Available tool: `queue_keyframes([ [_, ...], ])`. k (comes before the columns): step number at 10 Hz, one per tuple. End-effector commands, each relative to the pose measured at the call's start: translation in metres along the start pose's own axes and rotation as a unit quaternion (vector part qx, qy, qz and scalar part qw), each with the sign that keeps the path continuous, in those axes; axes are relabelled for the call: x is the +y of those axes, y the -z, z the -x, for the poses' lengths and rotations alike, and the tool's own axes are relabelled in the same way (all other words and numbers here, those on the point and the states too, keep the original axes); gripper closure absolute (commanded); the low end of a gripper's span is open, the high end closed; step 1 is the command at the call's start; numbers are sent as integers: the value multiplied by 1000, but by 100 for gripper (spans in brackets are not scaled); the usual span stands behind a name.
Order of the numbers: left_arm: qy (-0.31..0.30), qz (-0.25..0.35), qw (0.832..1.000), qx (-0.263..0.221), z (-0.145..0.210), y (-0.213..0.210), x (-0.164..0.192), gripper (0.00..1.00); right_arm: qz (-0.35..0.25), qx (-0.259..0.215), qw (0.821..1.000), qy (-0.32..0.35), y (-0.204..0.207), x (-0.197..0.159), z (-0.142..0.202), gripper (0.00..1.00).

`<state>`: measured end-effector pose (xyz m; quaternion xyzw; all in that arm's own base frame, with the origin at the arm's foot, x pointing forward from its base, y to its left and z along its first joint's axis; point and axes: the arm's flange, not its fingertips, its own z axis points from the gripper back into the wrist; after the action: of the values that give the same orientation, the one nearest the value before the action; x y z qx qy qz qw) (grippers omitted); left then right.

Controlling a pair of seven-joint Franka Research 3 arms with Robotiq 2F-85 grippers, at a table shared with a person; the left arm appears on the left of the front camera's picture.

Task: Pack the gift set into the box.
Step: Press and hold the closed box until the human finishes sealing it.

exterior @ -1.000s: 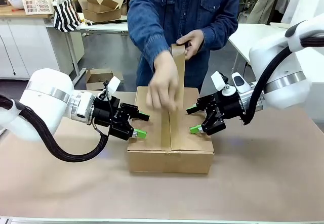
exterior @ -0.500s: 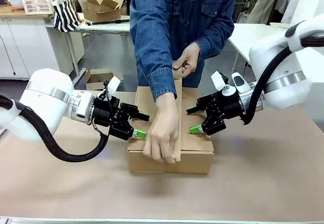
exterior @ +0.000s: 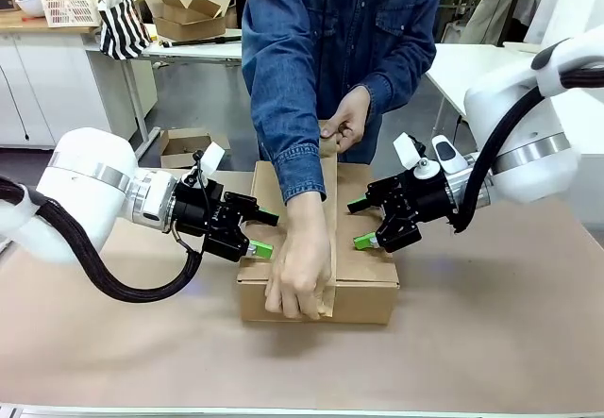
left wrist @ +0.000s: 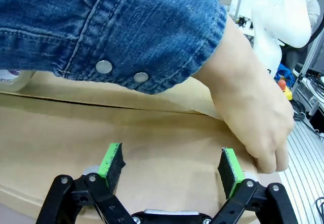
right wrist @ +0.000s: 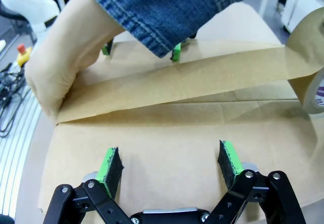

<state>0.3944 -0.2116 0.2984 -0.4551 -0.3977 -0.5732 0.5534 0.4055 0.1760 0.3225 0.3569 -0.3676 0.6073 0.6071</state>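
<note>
The box [exterior: 363, 276] lies shut in the middle of the table, and the gift set is hidden. A person lays a strip of brown tape [exterior: 330, 206] along its top seam. One hand [exterior: 300, 272] presses the tape end over the near edge. The other hand [exterior: 347, 121] holds the tape roll [right wrist: 310, 80] at the far edge. My left gripper [exterior: 267, 233] is open, its fingers over the box's left top flap [left wrist: 167, 148]. My right gripper [exterior: 357, 224] is open over the right flap [right wrist: 167, 133]. Neither holds anything; I cannot tell whether the green pads [left wrist: 112, 161] touch the cardboard.
The person stands close against the far side of the box, a denim sleeve [left wrist: 126, 27] reaching over it. Bare brown table [exterior: 491, 333] lies in front and to both sides. Behind are an open carton [exterior: 189, 12], a striped bag [exterior: 123, 22] and a white basket [exterior: 71, 3].
The person's hand has slid along the tape from the box's middle to its near edge. The hand with the roll has dropped to the far edge. Both grippers have stayed put.
</note>
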Motion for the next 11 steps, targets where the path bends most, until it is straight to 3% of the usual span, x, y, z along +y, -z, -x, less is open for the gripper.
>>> queue_keyframes([
  [1,2,0,1000,0,1,1,-1,0,2,3,1000,-5,0,1,2,0],
  [11,2,0,1000,0,1,1,-1,0,2,3,1000,-5,0,1,2,0],
])
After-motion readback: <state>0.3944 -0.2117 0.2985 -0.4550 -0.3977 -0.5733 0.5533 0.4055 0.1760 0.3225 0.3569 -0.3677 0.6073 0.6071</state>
